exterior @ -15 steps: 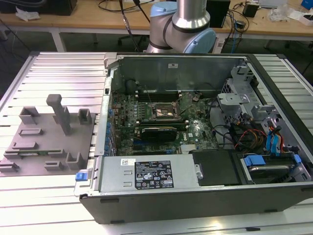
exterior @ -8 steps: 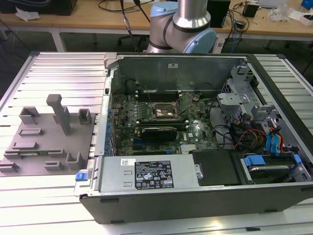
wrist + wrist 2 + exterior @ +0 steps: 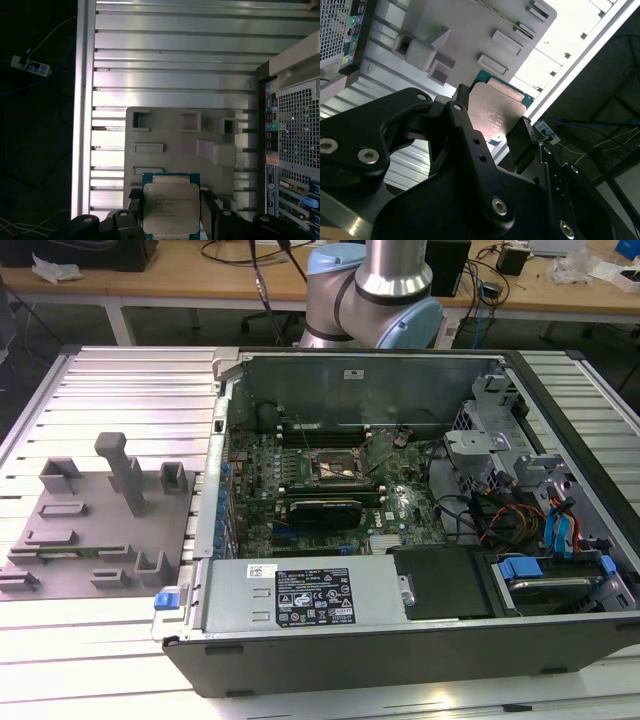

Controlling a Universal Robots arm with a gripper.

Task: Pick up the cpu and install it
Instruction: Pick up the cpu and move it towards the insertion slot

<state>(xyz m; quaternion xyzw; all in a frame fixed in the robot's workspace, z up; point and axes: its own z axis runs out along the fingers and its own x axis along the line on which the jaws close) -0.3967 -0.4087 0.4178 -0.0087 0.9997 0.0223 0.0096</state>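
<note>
In both wrist views the cpu (image 3: 170, 207) (image 3: 496, 111), a flat square chip with a pale metal top and green edge, sits between two black fingers. My gripper (image 3: 171, 216) (image 3: 492, 127) is shut on it, one finger (image 3: 133, 212) on each side. The chip hangs well above the grey fixture plate (image 3: 175, 135) (image 3: 470, 30), which lies on the ribbed metal table. In the exterior view the open computer case (image 3: 300, 640) shows its motherboard with the square processor socket (image 3: 335, 468) near the middle.
The fixture plate (image 3: 90, 520) with its raised blocks lies at the exterior view's left of the case. The arm's base (image 3: 385, 290) stands behind the case. A power supply (image 3: 310, 595), drive bays (image 3: 545, 575) and cables fill the case's front and right.
</note>
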